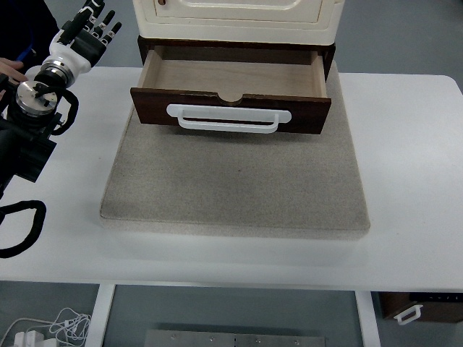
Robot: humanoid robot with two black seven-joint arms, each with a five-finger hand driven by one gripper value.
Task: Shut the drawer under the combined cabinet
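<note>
Left robot hand hovers at the table's far left corner, its black fingers stretched out and loose, grasping nothing and well apart from the drawer. That drawer stands pulled out beneath the cream cabinet: a dark brown front, pale bare wood inside, and a long white bar handle. Cabinet and drawer sit over a speckled grey fabric-covered pad on the smooth white table.

A speckled grey fabric-covered pad is lying on the white bench; white cables are trailing on the floor below.
</note>
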